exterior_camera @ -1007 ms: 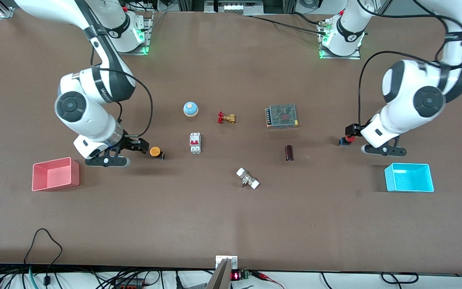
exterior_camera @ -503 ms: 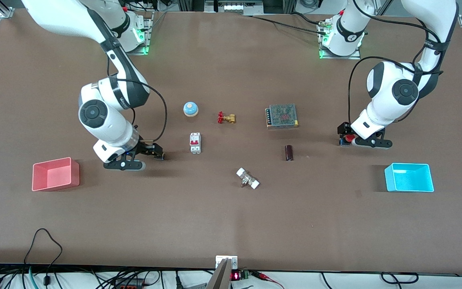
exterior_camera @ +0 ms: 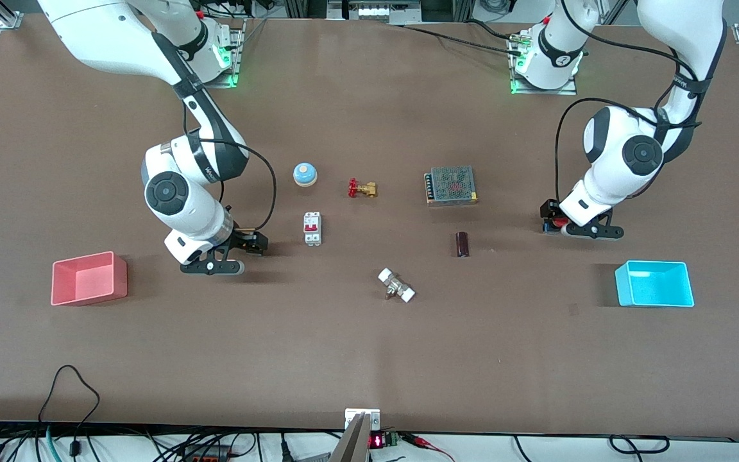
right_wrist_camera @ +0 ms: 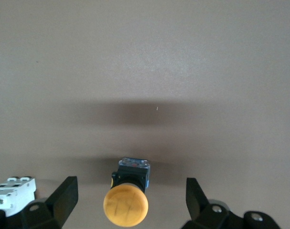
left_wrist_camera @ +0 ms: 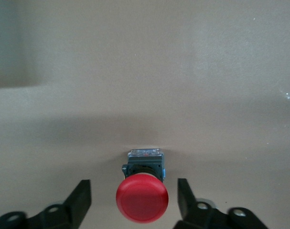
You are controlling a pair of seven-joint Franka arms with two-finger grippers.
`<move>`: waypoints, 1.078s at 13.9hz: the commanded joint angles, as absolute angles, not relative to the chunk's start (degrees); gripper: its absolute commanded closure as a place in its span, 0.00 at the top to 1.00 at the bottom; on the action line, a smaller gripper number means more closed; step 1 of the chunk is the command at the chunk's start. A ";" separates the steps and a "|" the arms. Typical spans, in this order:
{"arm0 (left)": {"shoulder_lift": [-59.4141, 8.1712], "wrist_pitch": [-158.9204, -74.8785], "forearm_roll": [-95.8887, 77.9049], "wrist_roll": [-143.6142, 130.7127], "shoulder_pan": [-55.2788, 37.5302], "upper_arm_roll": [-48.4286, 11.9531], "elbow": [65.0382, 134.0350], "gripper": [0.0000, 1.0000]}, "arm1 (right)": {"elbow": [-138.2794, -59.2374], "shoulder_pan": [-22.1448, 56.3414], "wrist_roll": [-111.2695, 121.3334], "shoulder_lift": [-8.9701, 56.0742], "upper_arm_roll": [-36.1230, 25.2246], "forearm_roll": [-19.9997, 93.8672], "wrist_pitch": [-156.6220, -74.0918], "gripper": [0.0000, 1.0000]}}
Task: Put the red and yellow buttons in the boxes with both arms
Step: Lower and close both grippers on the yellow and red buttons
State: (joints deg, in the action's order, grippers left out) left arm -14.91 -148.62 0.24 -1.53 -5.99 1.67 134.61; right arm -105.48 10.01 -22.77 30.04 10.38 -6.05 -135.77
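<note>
Red button [left_wrist_camera: 142,197] on the table near the cyan box [exterior_camera: 654,283] sits centred btwn the wide-open, empty left gripper [left_wrist_camera: 134,199] fingers, untouched, and the yellow button [right_wrist_camera: 125,205] w/ the right gripper [right_wrist_camera: 132,198] likewise, so each should prob. lower squarely, then close evenly on the black base.

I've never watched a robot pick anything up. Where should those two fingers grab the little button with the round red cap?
Probably by its neck or small black base, not the cap. The red-capped push button stands upright on the table, and its domed cap looks likely to slip. The left gripper is open, a finger on each side, so closing from both sides suits it.
</note>
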 commanded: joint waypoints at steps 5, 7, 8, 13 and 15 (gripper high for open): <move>-14.15 -148.97 1.76 -3.96 -5.89 1.32 134.39 0.45 | -106.61 10.81 -24.26 30.94 10.46 -7.65 -136.41 0.96; -13.62 -148.89 1.76 -4.04 -5.89 1.32 134.21 0.43 | -106.61 11.16 -24.08 31.38 10.46 -7.65 -136.41 0.87; -13.36 -148.89 1.76 -4.04 -5.98 1.32 134.03 0.43 | -106.61 11.25 -24.08 31.64 10.46 -7.65 -136.41 0.84; -11.87 -138.47 1.76 -2.99 -5.89 1.49 127.82 0.39 | -106.70 11.51 -23.64 31.82 10.46 -7.65 -136.23 0.54; -12.04 -131.51 1.76 -2.90 -5.89 1.49 123.42 0.38 | -106.61 11.43 -23.56 31.82 10.46 -7.65 -136.14 0.47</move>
